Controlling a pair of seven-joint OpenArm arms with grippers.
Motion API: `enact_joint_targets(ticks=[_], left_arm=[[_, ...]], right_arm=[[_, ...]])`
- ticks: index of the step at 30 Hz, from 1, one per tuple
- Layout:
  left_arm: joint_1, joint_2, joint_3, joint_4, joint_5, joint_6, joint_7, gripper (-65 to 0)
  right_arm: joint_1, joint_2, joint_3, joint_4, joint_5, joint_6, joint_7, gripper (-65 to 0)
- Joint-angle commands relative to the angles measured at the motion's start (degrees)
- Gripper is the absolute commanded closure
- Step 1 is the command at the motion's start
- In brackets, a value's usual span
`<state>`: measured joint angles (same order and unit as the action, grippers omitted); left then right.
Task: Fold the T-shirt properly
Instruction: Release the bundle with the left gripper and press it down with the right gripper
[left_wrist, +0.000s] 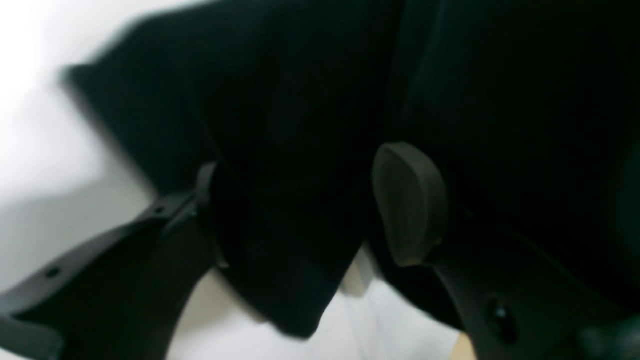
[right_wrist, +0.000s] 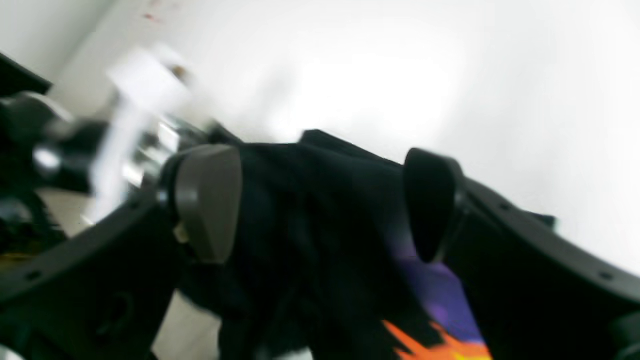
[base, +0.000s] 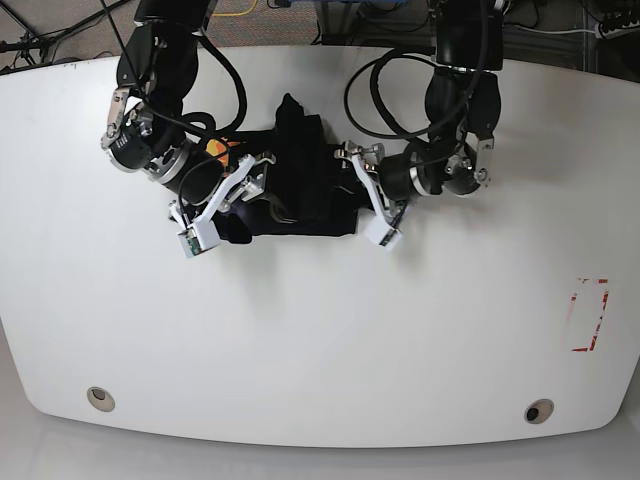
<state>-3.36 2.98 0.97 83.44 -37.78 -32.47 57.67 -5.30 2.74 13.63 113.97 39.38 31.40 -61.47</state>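
Note:
The black T-shirt (base: 300, 170) lies bunched in a thick heap at the back middle of the white table (base: 320, 350). My left gripper (base: 360, 192) is at the heap's right edge. In the left wrist view its fingers (left_wrist: 410, 200) stand partly open, with black cloth (left_wrist: 300, 100) filling the gap of the gripper (left_wrist: 305, 210). My right gripper (base: 245, 190) is at the heap's left edge. In the right wrist view this gripper (right_wrist: 320, 205) is wide open, with the shirt (right_wrist: 310, 270) below its empty pads (right_wrist: 210, 200). An orange and purple print (right_wrist: 440, 325) shows on the cloth.
A red outlined mark (base: 590, 315) is on the table at the right. Two round holes (base: 100, 398) sit near the front edge. Cables loop behind the arms at the table's back edge. Both wrist views are blurred.

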Motion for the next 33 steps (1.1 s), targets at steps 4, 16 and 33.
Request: enact_joint_targets(ticks=[4, 16, 33], left_arm=[[-3.6, -0.6, -2.8, 3.2, -8.4, -0.2, -1.1, -40.8], [-4.2, -11.4, -13.2, 10.1, -22.4, -0.2, 1.7, -40.8], [9.6, -31.9, -29.6, 10.8, -24.3, -0.5, 1.6, -40.8]], right_arm=[[0.4, 0.6, 0.0, 1.4, 1.5, 0.5, 1.5, -47.9], [-0.9, 2.1, -2.2, 1.5, 1.5, 0.5, 1.1, -44.1], [3.0, 7.6, -21.5, 1.1, -5.0, -0.1, 4.7, -43.8]])
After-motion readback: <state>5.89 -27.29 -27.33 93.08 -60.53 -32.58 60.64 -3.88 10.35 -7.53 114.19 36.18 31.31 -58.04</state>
